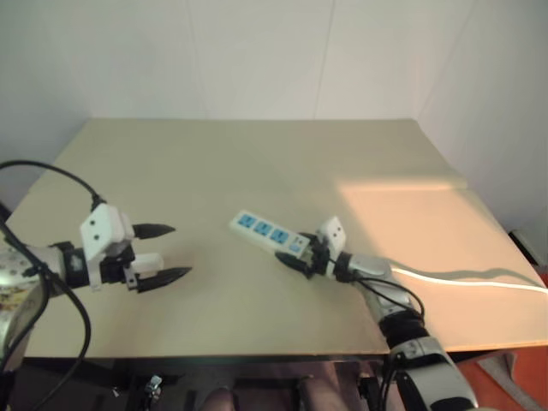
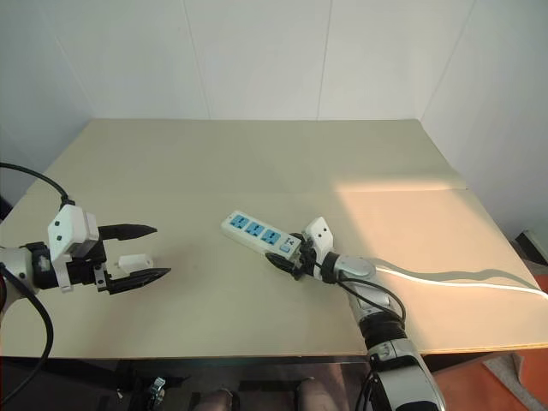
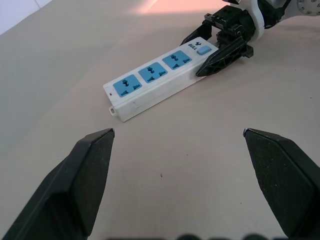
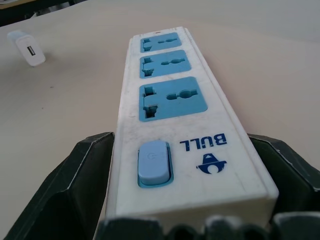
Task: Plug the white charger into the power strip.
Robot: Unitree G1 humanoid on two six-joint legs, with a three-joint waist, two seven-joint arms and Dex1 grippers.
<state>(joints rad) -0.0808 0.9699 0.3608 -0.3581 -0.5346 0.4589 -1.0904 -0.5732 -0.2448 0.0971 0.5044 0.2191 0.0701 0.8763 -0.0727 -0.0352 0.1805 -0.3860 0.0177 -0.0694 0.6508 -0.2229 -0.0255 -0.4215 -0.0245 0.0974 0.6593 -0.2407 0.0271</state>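
the right claw (image 2: 287, 257) straddles the power strip (image 2: 257, 233) at its switch end, wide; the left claw (image 2: 137, 255), wide and empty, hangs above the white charger (image 2: 135, 260), bare desk (image 2: 257, 154) beyond.

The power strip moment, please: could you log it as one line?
power strip: flat on table | right gripper: open, straddling switch end | left gripper: open over white charger

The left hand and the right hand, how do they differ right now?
The left hand hangs over bare table with the charger below its open fingers, apparently untouched; the right hand straddles the switch end of the strip. The left hand points across the table toward the strip; the right hand points back at it. Both are wide open.
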